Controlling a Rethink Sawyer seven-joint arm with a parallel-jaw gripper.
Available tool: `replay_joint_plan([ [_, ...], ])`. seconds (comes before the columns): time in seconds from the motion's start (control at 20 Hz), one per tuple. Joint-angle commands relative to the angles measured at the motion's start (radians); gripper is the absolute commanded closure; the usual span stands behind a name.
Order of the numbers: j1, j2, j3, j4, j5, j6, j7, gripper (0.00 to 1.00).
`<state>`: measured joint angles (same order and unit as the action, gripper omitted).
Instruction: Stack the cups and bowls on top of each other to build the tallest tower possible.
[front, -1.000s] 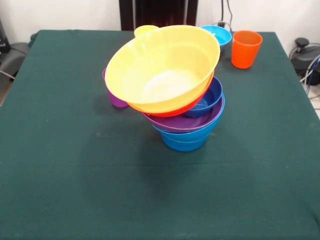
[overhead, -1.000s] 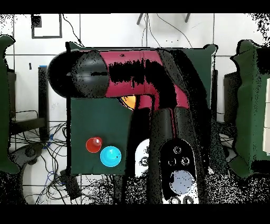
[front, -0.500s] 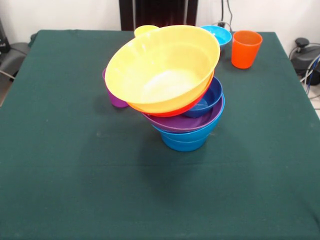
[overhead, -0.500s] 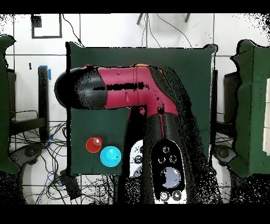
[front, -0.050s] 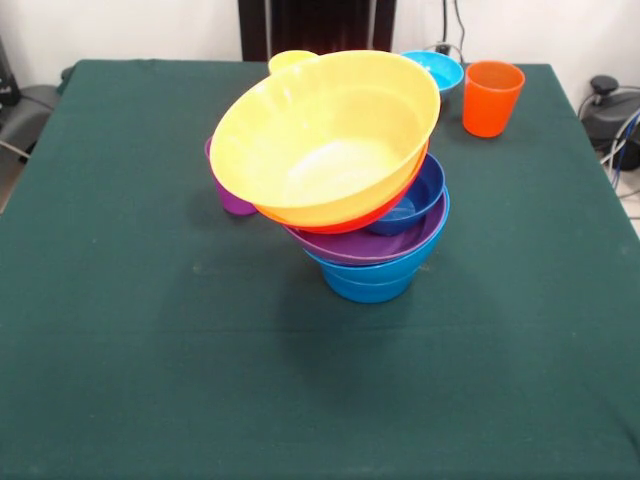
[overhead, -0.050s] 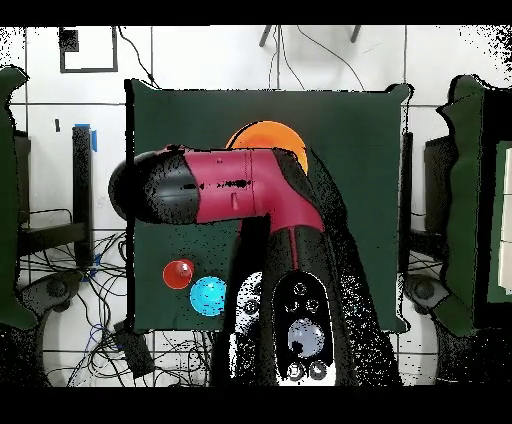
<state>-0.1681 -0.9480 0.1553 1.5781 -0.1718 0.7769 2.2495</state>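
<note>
Six bowls make our tower (front, -0.050s: 350, 190), leaning mid-counter (front, -0.050s: 120, 350), with the large yellow bowl (front, -0.050s: 325, 135) tilted on top. We can't see our fingers, so neither their opening nor positions relative to them can be told. One nudge could topple it. Overhead, the arm (overhead, -0.050s: 240, 195) has since moved lower, uncovering part of the bowl.

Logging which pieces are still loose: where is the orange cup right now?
In the front view, the orange cup stands upright at the table's far right, just right of the cyan bowl and apart from the tower.
</note>
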Motion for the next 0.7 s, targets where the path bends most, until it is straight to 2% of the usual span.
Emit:
replay_joint_plan([
  [0.05,0.007,0.062,-0.035,0.119,-0.034,-0.084,0.106,0.0],
  [0.45,-0.046,0.12,-0.011,0.114,-0.044,-0.188,0.032,0.0],
  [0.7,-0.05,0.143,-0.01,0.126,-0.044,-0.235,0.037,0.0],
])
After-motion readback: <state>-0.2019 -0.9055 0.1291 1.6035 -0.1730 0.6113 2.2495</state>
